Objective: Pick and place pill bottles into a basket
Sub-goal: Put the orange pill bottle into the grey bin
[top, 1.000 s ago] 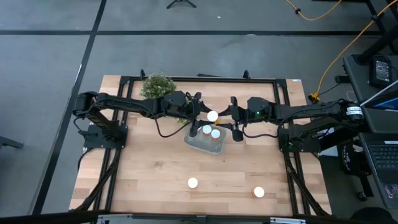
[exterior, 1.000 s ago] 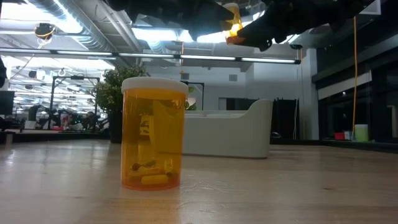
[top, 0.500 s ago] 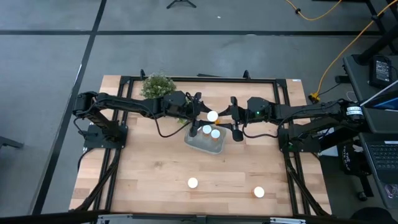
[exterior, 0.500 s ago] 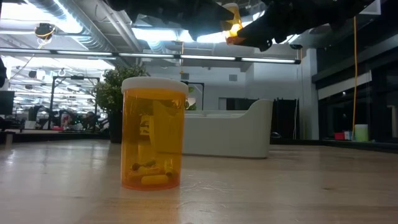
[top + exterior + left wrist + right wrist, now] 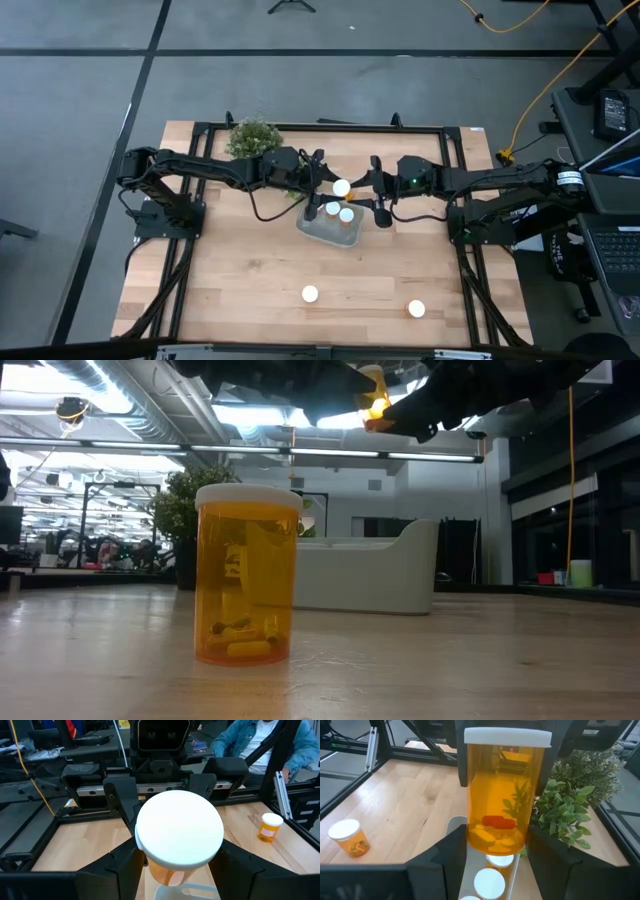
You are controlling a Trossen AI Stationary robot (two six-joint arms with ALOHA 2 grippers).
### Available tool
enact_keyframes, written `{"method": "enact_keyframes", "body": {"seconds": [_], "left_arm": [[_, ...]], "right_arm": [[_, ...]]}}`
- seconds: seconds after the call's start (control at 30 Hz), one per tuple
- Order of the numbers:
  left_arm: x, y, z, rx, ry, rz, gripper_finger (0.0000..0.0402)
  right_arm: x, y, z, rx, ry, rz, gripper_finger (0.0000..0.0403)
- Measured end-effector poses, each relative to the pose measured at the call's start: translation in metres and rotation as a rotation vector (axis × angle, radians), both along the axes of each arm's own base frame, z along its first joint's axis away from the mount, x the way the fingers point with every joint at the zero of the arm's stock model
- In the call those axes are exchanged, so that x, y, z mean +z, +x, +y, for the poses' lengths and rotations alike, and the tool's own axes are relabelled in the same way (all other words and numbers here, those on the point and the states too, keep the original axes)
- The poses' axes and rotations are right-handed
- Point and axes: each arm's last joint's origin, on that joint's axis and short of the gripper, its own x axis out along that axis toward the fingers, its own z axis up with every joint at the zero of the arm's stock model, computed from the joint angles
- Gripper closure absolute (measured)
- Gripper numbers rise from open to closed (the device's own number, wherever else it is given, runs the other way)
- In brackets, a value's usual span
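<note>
Orange see-through plastic pill bottle with a round white cap (image 5: 342, 187) hangs in the air between the two grippers. The left gripper (image 5: 175, 870) has a dark finger pressed on each side of it, and the right gripper (image 5: 495, 862) hugs its lower part the same way, so both look closed on it. The held bottle is above the far edge of the pale grey-blue plastic basket (image 5: 322, 234), which sits on the wooden table (image 5: 230, 270). Three more orange bottles with white caps (image 5: 339, 212) stand inside the basket. Two other bottles (image 5: 310, 294) stand apart near the table's front. A bushy green potted plant (image 5: 253, 137) sits at the back, by the left arm.
</note>
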Motion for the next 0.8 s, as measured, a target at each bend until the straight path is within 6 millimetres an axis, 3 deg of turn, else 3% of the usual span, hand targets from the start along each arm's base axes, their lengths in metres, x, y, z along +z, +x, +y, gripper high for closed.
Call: {"method": "enact_keyframes", "body": {"seconds": [0.53, 0.8], "left_arm": [[0.0004, -0.0002, -0.0002, -0.005, 0.023, -0.002, 0.0201], [0.0004, -0.0002, 0.0002, -0.001, 0.025, -0.001, 0.0201]], "right_arm": [[0.0009, 0.0003, 0.0, 0.004, -0.008, -0.011, 0.0211], [0.0006, 0.0002, 0.0005, 0.01, -0.001, -0.008, 0.0144]]}}
